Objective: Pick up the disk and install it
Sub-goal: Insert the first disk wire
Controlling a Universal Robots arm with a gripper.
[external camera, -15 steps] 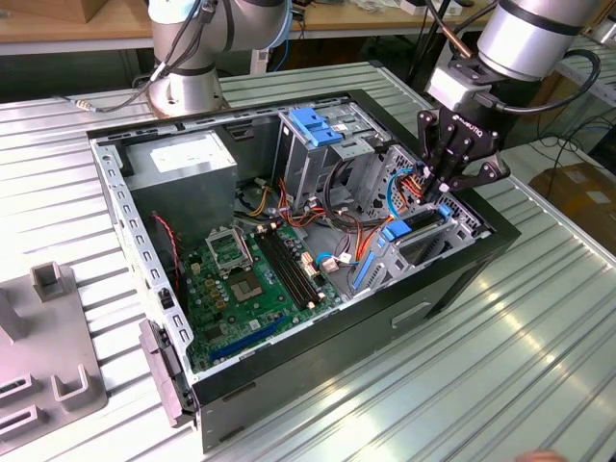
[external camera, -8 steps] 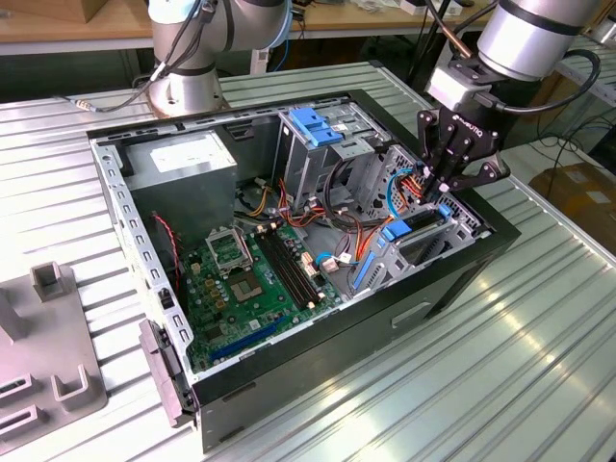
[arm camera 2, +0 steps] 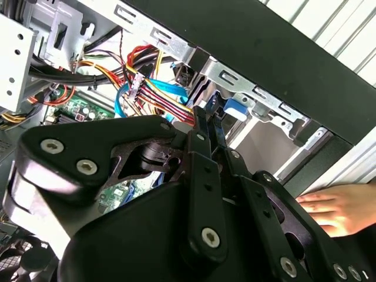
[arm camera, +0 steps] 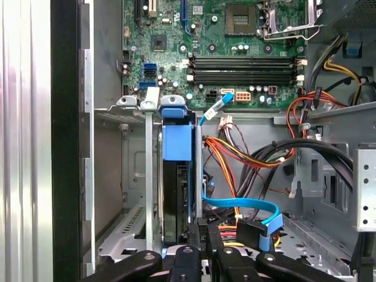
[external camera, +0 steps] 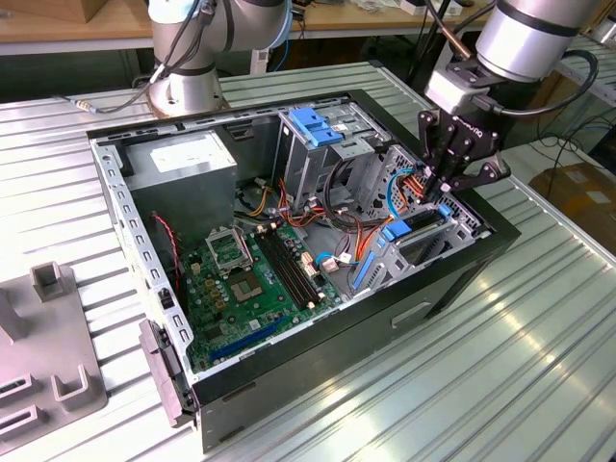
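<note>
The disk (arm camera: pixel 176 197) stands on edge in the drive bay at the corner of the open computer case (external camera: pixel 144 241), on the exterior view's right. Its dark body carries a blue plastic carrier (arm camera: pixel 176 141) along the edge. In the exterior view the disk (external camera: pixel 421 223) lies low in that bay with blue rails beside it. My gripper (external camera: pixel 445 194) hangs straight over the bay. Its fingertips (arm camera: pixel 205 226) sit right beside the disk's edge, close together and almost shut, with something thin apparently held between them. In the second wrist view the gripper (arm camera 2: pixel 207 114) points at a blue tab on the bay.
Red, yellow and blue cables (arm camera: pixel 247 158) crowd the space beside the bay. A blue bracket (external camera: pixel 313 125) tops the silver drive cage, and a grey power supply (external camera: pixel 183 164) sits at the back. A hand (arm camera 2: pixel 338 208) rests outside the case wall. A grey fixture (external camera: pixel 48 375) lies on the exterior view's left.
</note>
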